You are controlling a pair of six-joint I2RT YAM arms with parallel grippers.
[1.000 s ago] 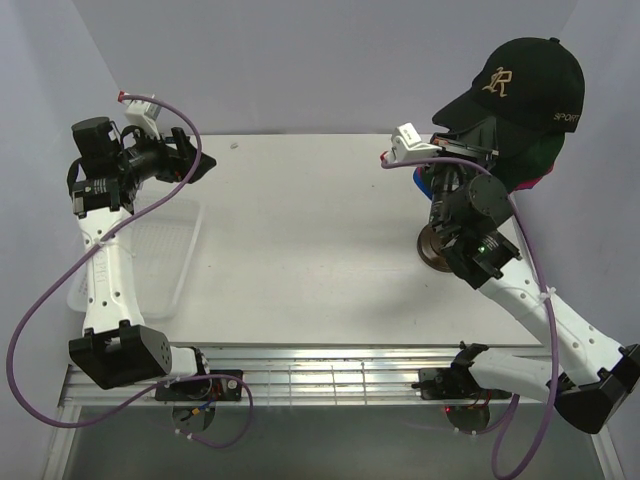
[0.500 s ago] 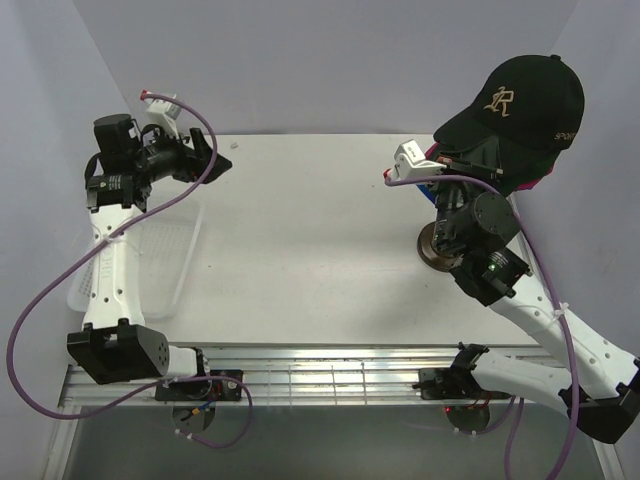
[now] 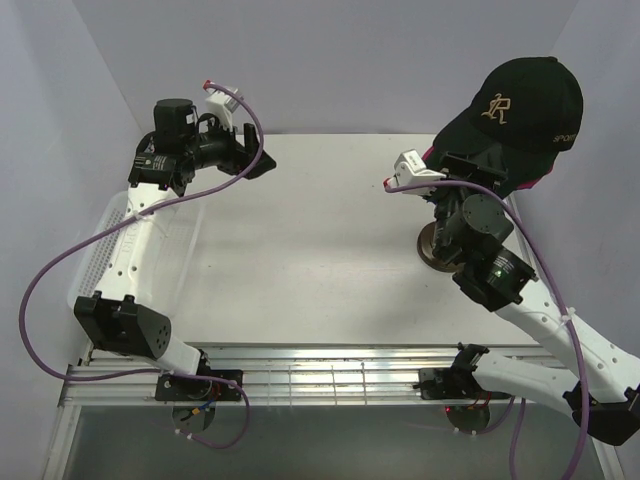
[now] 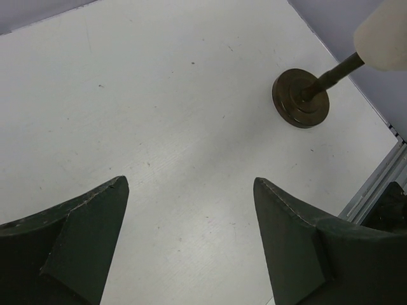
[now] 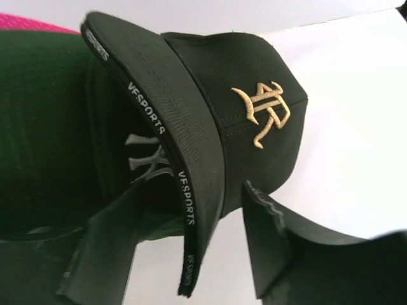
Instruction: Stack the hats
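Observation:
The black hat with a gold emblem (image 3: 520, 100) sits on top of the stack at the back right, over the mannequin stand. In the right wrist view its brim (image 5: 191, 159) hangs between my right gripper's (image 5: 188, 213) open fingers, with a gap on each side. Under it are the dark green hat with the white NY logo (image 5: 149, 159) and a strip of the pink hat (image 5: 32, 22). The pink hat (image 3: 540, 182) also peeks out below the black one from above. My right gripper (image 3: 478, 168) is under the brim. My left gripper (image 3: 258, 160) is open and empty at the back left.
The stand's dark round base (image 3: 435, 248) rests on the table by my right arm; it also shows in the left wrist view as the round base (image 4: 301, 98) below the cream head (image 4: 385, 35). A white mesh basket (image 3: 150, 250) lies at the left edge.
My right gripper has opened and let go of the black hat's brim, and the hat has settled lower on the stack. My left arm has swung right along the back of the table.

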